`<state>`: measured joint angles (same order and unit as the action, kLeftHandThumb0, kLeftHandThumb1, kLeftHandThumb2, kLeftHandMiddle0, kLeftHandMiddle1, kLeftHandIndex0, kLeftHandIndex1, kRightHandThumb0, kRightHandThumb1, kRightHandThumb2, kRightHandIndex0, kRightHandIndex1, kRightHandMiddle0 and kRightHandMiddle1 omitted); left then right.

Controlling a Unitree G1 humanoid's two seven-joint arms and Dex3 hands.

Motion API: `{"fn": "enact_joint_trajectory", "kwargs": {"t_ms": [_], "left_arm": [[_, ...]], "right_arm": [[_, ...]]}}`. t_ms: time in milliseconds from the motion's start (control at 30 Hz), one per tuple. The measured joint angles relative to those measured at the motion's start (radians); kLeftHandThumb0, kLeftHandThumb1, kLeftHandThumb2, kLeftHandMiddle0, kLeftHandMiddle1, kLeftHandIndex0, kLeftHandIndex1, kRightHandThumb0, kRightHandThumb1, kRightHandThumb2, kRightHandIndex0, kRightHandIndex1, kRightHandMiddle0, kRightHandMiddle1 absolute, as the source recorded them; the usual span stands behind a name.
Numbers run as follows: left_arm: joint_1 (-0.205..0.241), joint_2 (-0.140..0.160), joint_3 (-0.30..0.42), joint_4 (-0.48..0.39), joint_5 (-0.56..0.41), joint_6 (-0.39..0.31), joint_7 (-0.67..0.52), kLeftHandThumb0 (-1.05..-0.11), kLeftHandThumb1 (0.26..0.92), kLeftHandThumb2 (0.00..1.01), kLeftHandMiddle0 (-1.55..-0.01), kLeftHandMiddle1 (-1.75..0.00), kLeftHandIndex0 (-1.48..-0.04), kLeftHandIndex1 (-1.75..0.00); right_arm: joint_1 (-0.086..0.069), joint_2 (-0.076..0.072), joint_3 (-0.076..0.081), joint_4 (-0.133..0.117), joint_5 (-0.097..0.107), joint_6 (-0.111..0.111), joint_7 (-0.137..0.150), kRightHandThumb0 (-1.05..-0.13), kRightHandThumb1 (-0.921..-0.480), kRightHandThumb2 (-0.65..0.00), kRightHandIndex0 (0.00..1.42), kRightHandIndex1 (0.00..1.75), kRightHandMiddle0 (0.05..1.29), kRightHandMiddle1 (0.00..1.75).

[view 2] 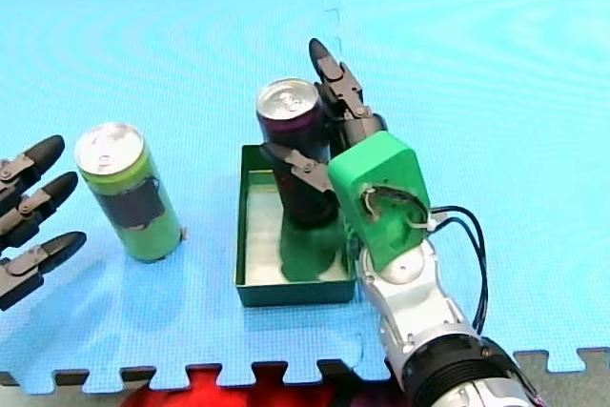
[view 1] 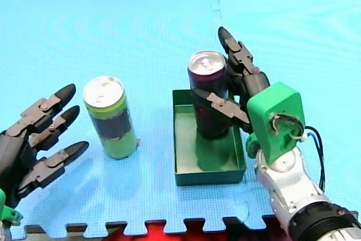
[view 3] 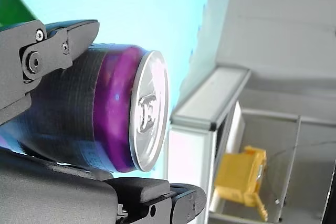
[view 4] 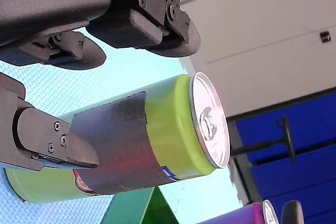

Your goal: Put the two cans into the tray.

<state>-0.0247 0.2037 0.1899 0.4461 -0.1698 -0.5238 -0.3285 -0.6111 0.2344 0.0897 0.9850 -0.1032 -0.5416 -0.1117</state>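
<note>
We judge the task half done. Our right hand (view 1: 256, 91) has its fingers curled round the purple aluminium can (view 1: 204, 83), upright inside the shallow green rectangular tray (view 1: 210, 159) by the near edge of the blue foam mat (view 1: 113, 38) (not yet let go). The lime-green can (view 1: 110, 119) stands outside, toward the mat's left edge, beside our left hand (view 1: 39, 139), which holds nothing. A grey wall (view 3: 283, 19) lies beyond.

Shiny metal purple can (view 1: 206, 74); matt, seemingly foam mat (view 1: 113, 32)
</note>
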Motion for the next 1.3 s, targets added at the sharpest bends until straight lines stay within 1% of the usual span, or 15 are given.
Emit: {"fn": "enact_joint_trajectory", "kwargs": {"t_ms": [67, 200, 267, 400, 500, 600, 700, 833, 967, 1067, 1300], "left_arm": [[0.000, 0.000, 0.000, 0.000, -0.002, 0.003, -0.001, -1.048, 0.921, 0.03, -0.46, 0.00, -0.41, 0.00], [-0.002, 0.003, 0.001, -0.001, -0.009, 0.011, -0.006, -1.048, 0.921, 0.03, -0.46, 0.00, -0.41, 0.00], [-0.002, 0.005, 0.002, -0.002, -0.012, 0.012, -0.008, -1.048, 0.921, 0.03, -0.46, 0.00, -0.41, 0.00], [-0.002, 0.008, 0.002, -0.003, -0.014, 0.014, -0.013, -1.048, 0.921, 0.03, -0.46, 0.00, -0.42, 0.00], [-0.002, 0.009, 0.003, -0.004, -0.015, 0.014, -0.016, -1.048, 0.921, 0.02, -0.46, 0.00, -0.42, 0.00], [-0.002, 0.010, 0.004, -0.004, -0.017, 0.014, -0.020, -1.048, 0.921, 0.02, -0.46, 0.00, -0.42, 0.00], [0.001, 0.010, 0.005, -0.008, -0.021, 0.016, -0.022, -1.048, 0.921, 0.03, -0.46, 0.00, -0.41, 0.00], [0.004, 0.010, 0.005, -0.016, -0.022, 0.018, -0.022, -1.048, 0.921, 0.03, -0.46, 0.00, -0.42, 0.00], [0.005, 0.011, 0.005, -0.017, -0.022, 0.019, -0.022, -1.048, 0.921, 0.03, -0.46, 0.00, -0.42, 0.00], [0.006, 0.011, 0.006, -0.017, -0.022, 0.019, -0.022, -1.048, 0.921, 0.03, -0.46, 0.00, -0.41, 0.00], [0.005, 0.013, 0.006, -0.015, -0.022, 0.019, -0.022, -1.048, 0.921, 0.03, -0.46, 0.00, -0.41, 0.00]], "right_arm": [[0.010, -0.002, -0.001, -0.013, 0.004, -0.006, 0.014, -1.048, -0.839, 0.000, 0.29, 0.02, 0.21, 0.01], [0.048, -0.009, -0.005, -0.052, 0.015, -0.018, 0.047, -1.048, -0.829, 0.000, 0.30, 0.02, 0.22, 0.01], [0.066, -0.013, -0.007, -0.069, 0.017, -0.020, 0.054, -1.048, -0.822, 0.000, 0.30, 0.02, 0.22, 0.01], [0.100, -0.023, -0.007, -0.105, 0.013, -0.025, 0.056, -1.048, -0.815, 0.000, 0.31, 0.02, 0.23, 0.01], [0.115, -0.029, -0.006, -0.120, 0.008, -0.037, 0.052, -1.048, -0.814, 0.000, 0.32, 0.03, 0.24, 0.01], [0.129, -0.032, -0.007, -0.131, 0.008, -0.051, 0.053, -1.048, -0.815, 0.000, 0.33, 0.03, 0.24, 0.01], [0.143, -0.039, -0.008, -0.139, 0.010, -0.055, 0.061, -1.048, -0.815, -0.001, 0.34, 0.03, 0.25, 0.01], [0.153, -0.048, -0.009, -0.158, 0.012, -0.055, 0.072, -1.048, -0.816, -0.001, 0.34, 0.03, 0.25, 0.01], [0.160, -0.051, -0.007, -0.172, 0.009, -0.049, 0.071, -1.048, -0.817, -0.001, 0.34, 0.02, 0.25, 0.01], [0.161, -0.052, -0.006, -0.178, 0.004, -0.035, 0.066, -1.048, -0.821, -0.003, 0.34, 0.02, 0.26, 0.01], [0.160, -0.050, -0.004, -0.188, 0.001, -0.018, 0.056, -1.048, -0.829, -0.005, 0.35, 0.02, 0.26, 0.01]]}}
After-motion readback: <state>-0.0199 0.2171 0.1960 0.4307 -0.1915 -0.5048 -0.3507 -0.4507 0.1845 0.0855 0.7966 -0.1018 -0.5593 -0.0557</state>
